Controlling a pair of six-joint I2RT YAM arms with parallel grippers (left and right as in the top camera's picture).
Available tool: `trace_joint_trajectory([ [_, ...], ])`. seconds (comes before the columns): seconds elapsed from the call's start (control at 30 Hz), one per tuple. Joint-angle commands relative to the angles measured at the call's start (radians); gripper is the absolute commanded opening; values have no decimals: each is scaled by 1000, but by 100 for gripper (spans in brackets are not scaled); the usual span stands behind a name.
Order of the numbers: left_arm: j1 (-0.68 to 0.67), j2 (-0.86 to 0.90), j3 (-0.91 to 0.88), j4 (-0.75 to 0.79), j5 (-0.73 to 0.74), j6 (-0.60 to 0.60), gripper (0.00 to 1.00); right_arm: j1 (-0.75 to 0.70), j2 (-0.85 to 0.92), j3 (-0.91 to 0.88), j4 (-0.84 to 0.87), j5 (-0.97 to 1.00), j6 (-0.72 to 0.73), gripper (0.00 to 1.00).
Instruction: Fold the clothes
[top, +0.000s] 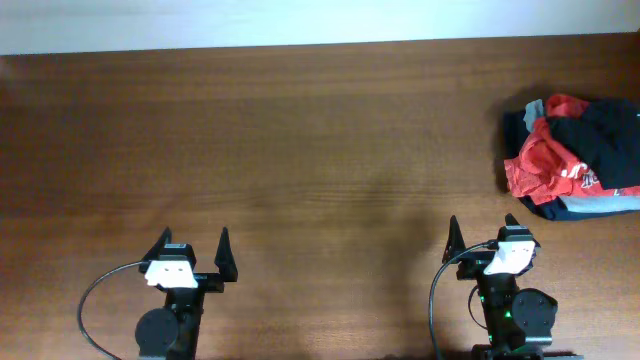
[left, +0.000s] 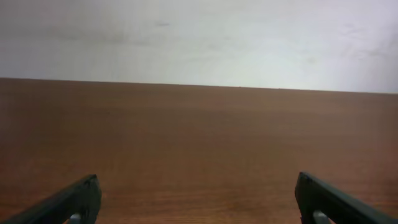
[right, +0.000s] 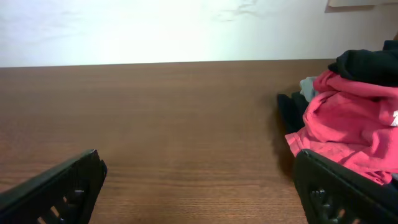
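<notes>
Overhead, starting at the near left, the left gripper sits well above the table. Its two fingers are spread wide with nothing between them. Its own wrist view shows only brown wood and a pale wall, with no cloth anywhere.

Moving right, there is a long stretch of tabletop before the right gripper, also at the near edge. Its fingers are splayed apart too and grip nothing.

Further right and further back lies a heap of garments against the right edge of the table. The black T-shirt is bunched on top of it, toward the heap's right side. It is draped over the red shirt, and the grey and navy garments peek out underneath on the near side.

From the right wrist view the black cloth shows at the upper right, above the red folds and partly cut off by the frame. So the shirt lies ahead of and to the right of the right gripper, well apart from it, and the right arm is plainly the nearer one. The left arm would have to cross the whole table.

Crumpled as it is, the shirt shows no clear long axis. I'd guess the first reach goes diagonally, far and right, to lift it clear of the red one.
</notes>
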Motion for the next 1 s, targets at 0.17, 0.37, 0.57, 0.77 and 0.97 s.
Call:
trace_joint_trajectory([
  [0.17, 6, 8, -7, 0, 18, 72, 99, -6, -8, -9, -1, 16, 5, 99],
  [0.37, 6, 9, -6, 0, 17, 72, 99, -6, -8, -9, -1, 16, 5, 99],
  [0.57, 6, 9, -7, 0, 17, 72, 99, -6, -9, -9, -1, 16, 5, 99],
  [0.77, 6, 9, -7, 0, 17, 72, 99, -6, -8, -9, -1, 16, 5, 99],
  [0.97, 6, 9, -7, 0, 17, 72, 99, -6, -8, -9, -1, 16, 5, 99],
])
